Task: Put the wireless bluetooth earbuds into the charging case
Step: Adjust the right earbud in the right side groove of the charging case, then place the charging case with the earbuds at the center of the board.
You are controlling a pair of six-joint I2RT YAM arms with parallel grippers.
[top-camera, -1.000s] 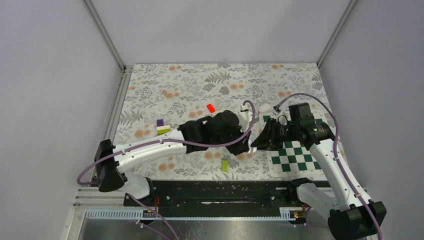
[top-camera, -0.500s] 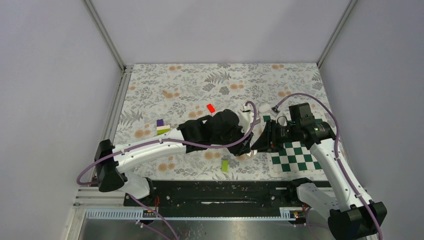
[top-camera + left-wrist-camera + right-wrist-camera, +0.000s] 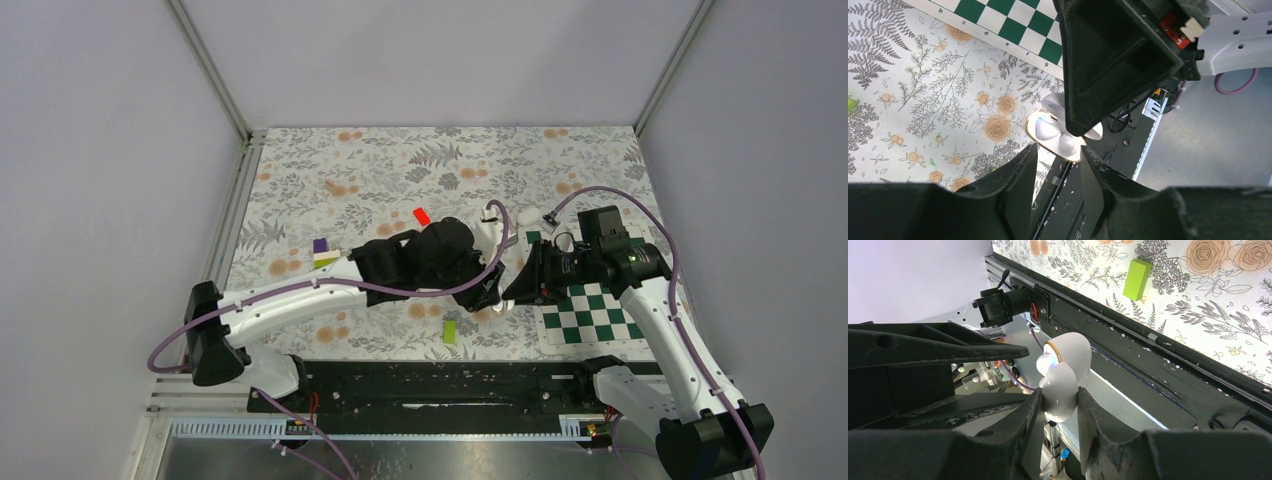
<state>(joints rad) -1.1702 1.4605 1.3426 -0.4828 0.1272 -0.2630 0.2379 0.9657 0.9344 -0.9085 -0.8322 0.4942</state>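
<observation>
SITE: robotics laboratory test cell | ENCLOSURE: worktop (image 3: 380,160), covered in a floral sheet, is boxed in by plain grey panels (image 3: 440,60) on aluminium posts (image 3: 211,72) | EQUIPMENT: two cabled robot arms (image 3: 290,300) are bolted to a black rail (image 3: 450,385) | PROPS: chessboard mat (image 3: 590,315) and coloured blocks (image 3: 449,330) are noted

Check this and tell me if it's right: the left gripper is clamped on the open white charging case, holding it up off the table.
Wrong gripper. The right gripper is clamped on the open white charging case, holding it up off the table; the right wrist view shows the case pinched in that gripper.
</observation>
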